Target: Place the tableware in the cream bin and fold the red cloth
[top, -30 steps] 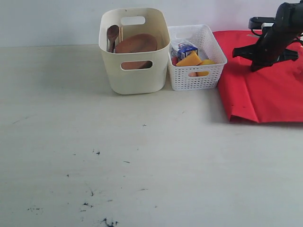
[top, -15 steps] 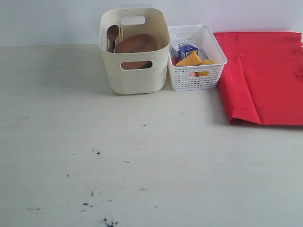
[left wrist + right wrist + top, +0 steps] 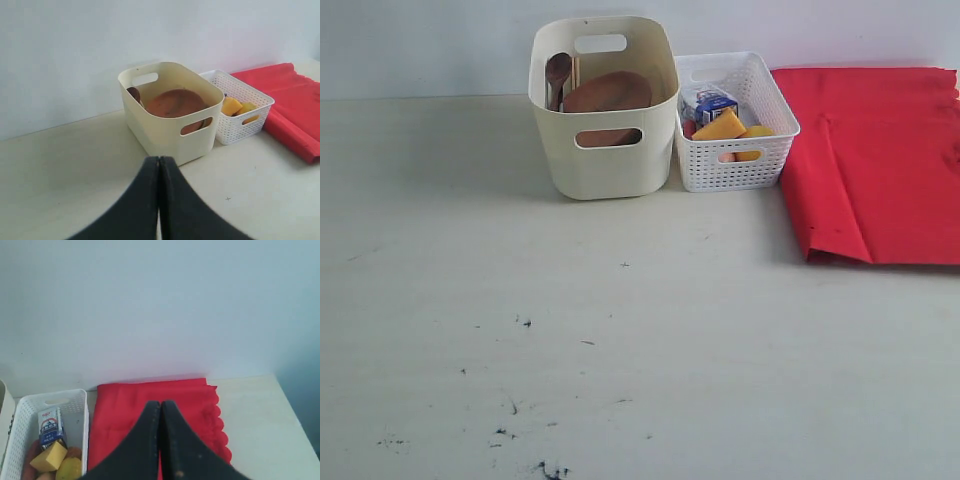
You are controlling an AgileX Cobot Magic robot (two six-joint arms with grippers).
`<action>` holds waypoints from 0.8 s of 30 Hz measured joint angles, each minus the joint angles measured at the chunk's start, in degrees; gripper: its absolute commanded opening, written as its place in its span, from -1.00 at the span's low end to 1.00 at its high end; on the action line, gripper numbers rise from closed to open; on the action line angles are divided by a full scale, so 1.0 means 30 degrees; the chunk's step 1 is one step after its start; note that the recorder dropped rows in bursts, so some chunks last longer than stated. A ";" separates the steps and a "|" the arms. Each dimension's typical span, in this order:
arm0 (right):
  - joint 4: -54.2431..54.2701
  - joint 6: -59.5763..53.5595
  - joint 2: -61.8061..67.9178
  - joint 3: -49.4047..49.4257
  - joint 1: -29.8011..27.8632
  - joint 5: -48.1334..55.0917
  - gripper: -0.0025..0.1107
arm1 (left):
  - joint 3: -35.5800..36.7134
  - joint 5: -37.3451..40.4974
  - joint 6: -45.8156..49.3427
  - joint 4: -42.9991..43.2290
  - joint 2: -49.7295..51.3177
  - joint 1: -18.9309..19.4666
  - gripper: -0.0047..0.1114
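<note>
Wrist views alone show left tool (image 3: 159, 162) and right tool (image 3: 160, 405), pressed together. Before the left, cream bin (image 3: 165, 139) holds plate (image 3: 175, 102), spoon (image 3: 134, 93).

You see the left gripper (image 3: 159, 162), jaws pressed together, nothing between, over the desk (image 3: 60, 170). Ahead, the cream bin (image 3: 165, 137) holds a leaning brown plate (image 3: 175, 103) and what looks like a spoon (image 3: 134, 93). The white basket (image 3: 242, 131) sits just beside it, the red cloth (image 3: 295, 107) next.
</note>
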 measured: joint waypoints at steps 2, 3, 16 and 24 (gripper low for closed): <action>0.0000 -0.0321 -0.0902 0.0000 0.0000 0.0371 -0.96 | 0.0000 -0.0031 0.0000 0.0000 0.0000 0.0000 -0.92; 0.0000 -0.0419 -0.1351 0.0000 0.0000 0.0476 -0.96 | 0.0000 -0.0069 0.0000 0.0000 0.0000 0.0000 -0.92; -0.0028 -0.1221 -0.7404 0.3507 0.0000 -0.0427 -0.96 | 0.0000 -0.0613 0.0000 0.0000 0.0000 0.0000 -0.92; -0.0028 -0.1321 -1.2586 0.9568 0.0000 -0.2739 -0.96 | 0.0000 -0.0959 0.0000 0.0000 0.0000 0.0000 -0.92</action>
